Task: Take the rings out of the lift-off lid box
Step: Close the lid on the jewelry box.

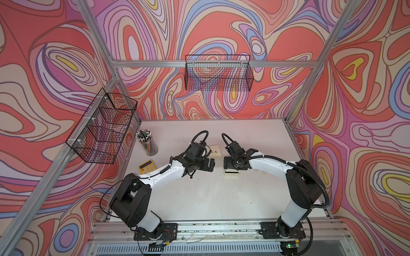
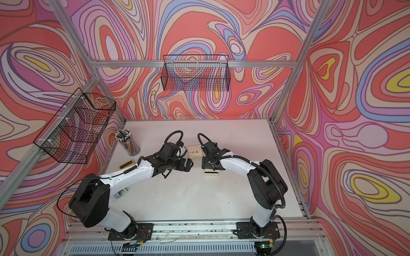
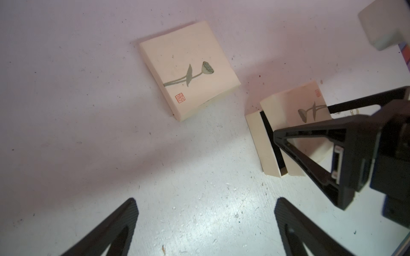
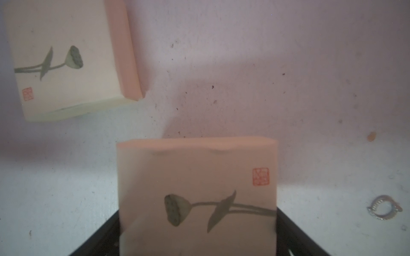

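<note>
right gripper point(image 3: 301, 122) clamped on cream lotus-print cardboard lid point(image 4: 199, 177), over open cream box base point(image 3: 258, 141); left gripper point(image 3: 206, 206) jaws apart, empty; silvery ring hoop point(image 4: 383, 207) on white table point(image 4: 288, 66).

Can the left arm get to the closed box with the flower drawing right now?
Probably yes. The left gripper is open and empty, and the closed box lies on bare table ahead of it. The right gripper holds the other box's lid off to one side.
</note>
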`<state>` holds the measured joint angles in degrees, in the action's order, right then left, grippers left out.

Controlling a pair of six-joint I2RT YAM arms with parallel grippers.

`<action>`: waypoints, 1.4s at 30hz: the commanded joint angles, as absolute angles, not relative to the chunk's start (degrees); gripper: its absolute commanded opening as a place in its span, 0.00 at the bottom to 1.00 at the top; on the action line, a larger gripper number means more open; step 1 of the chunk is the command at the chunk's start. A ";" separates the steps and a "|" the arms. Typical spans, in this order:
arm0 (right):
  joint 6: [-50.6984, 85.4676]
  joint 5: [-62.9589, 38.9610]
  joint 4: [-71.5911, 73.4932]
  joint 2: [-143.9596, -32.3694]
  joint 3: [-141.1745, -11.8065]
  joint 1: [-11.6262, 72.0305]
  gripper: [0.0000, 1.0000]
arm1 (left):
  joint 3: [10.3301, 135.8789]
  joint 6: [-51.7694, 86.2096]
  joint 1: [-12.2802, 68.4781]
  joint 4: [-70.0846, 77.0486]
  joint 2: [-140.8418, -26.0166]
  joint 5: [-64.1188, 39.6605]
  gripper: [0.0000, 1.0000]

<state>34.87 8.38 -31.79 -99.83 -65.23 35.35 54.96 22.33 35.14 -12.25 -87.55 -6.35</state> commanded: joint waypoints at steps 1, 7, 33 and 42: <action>36.08 10.10 -32.60 -101.16 -66.62 35.98 0.85 | 55.46 22.68 34.72 -12.02 -88.07 -6.85 1.00; 36.02 11.17 -32.95 -101.16 -66.71 36.55 0.86 | 55.54 22.41 34.73 -12.22 -88.07 -6.37 1.00; 36.64 13.84 -33.28 -101.16 -66.53 38.67 0.89 | 55.02 22.85 34.72 -12.30 -88.11 -6.53 1.00; 37.00 15.01 -33.75 -101.16 -66.17 39.28 0.90 | 54.98 22.85 34.72 -12.30 -88.18 -6.55 1.00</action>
